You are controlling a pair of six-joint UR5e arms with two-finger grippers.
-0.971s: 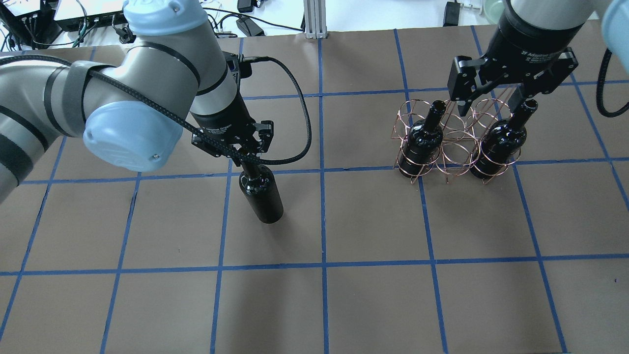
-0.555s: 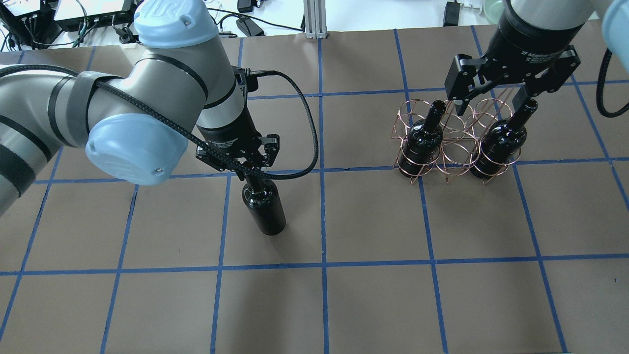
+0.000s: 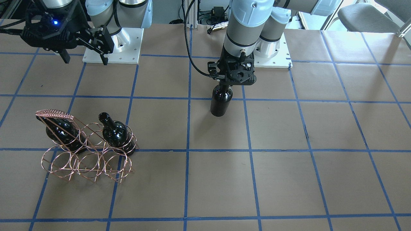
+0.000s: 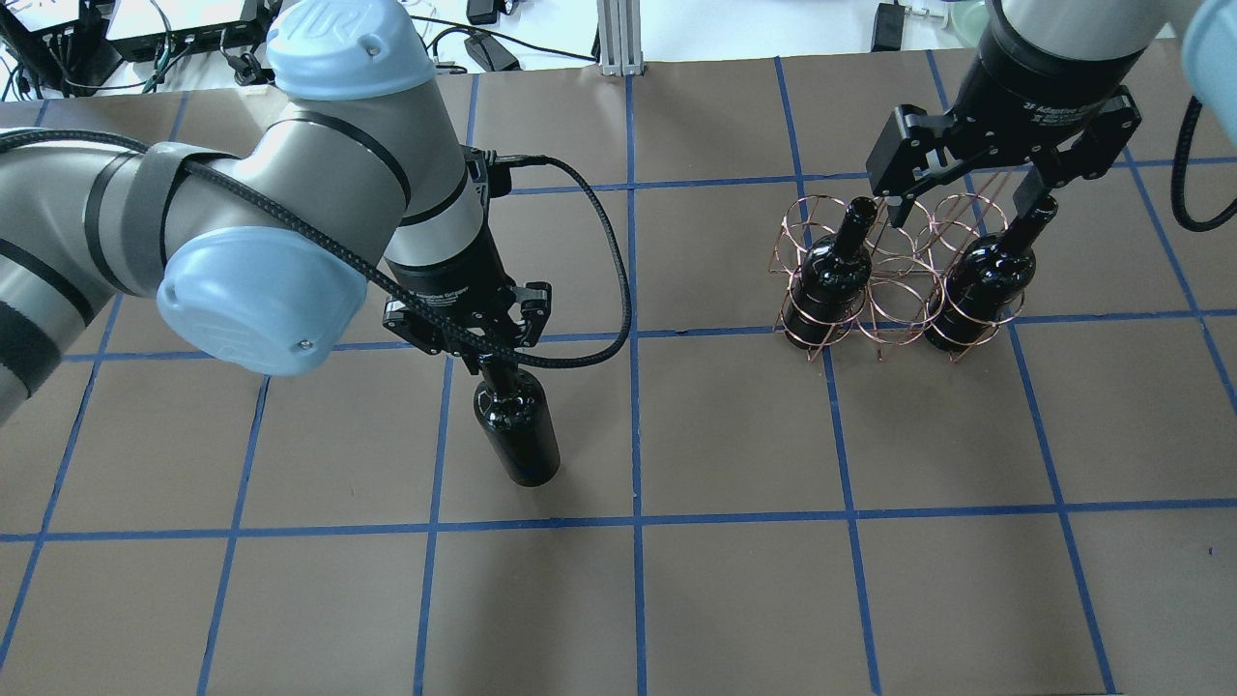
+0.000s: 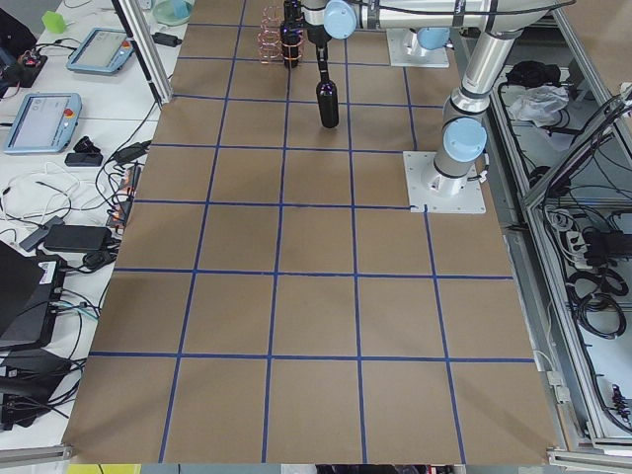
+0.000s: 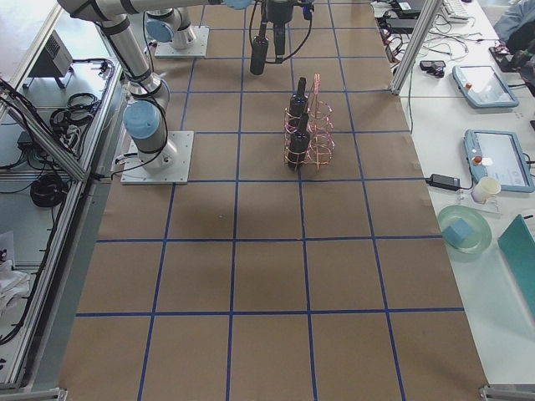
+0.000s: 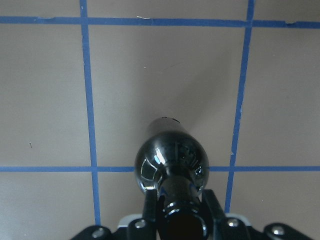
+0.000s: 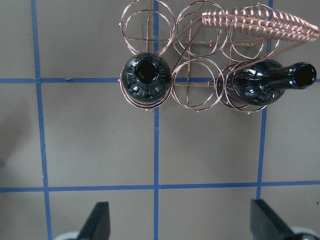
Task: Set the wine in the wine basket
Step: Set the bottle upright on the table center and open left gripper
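Observation:
My left gripper [image 4: 486, 340] is shut on the neck of a near-black wine bottle [image 4: 518, 425], which hangs upright below it over the table's left middle. The same bottle [image 3: 221, 102] and gripper [image 3: 233, 77] show in the front view, and the bottle's shoulder [image 7: 171, 162] shows in the left wrist view. The copper wire wine basket [image 4: 901, 302] stands at the far right, with one bottle [image 4: 836, 271] in its left slot and another [image 4: 986, 280] in its right slot; its middle slot is empty. My right gripper [image 4: 973, 205] is open and empty above the basket [image 8: 255, 22].
Brown paper with a blue tape grid covers the table [image 4: 734, 580]. A black cable [image 4: 609, 290] loops off my left wrist. The arm bases [image 3: 112, 45] stand on white plates at the robot's side. Desks with tablets and cables line the table's far edge.
My left gripper has carried the bottle toward the robot's side of the table. My right gripper stays open above the basket, almost unmoved.

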